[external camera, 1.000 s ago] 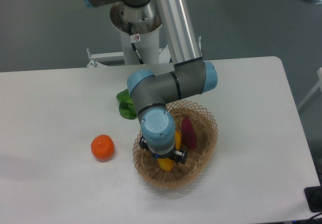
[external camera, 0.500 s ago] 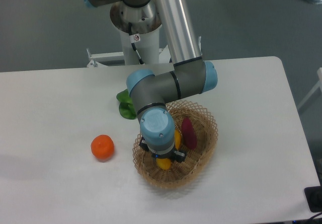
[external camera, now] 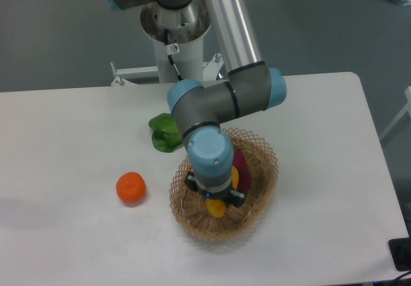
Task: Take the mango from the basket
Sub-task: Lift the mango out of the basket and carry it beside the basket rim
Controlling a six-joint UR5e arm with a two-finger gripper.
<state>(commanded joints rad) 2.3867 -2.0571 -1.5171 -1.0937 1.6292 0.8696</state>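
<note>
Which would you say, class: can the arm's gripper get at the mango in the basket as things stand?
Probably yes. The gripper is already down inside the basket, right over the mango, with nothing between them. The purple vegetable lies beside it, not across it. The wrist hides the fingers, so an actual grasp cannot be confirmed.

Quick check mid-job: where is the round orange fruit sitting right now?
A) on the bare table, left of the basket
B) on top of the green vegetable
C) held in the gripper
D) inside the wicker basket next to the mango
A: the orange rests alone on the white table, clear of the basket rim and apart from the green vegetable.
</note>
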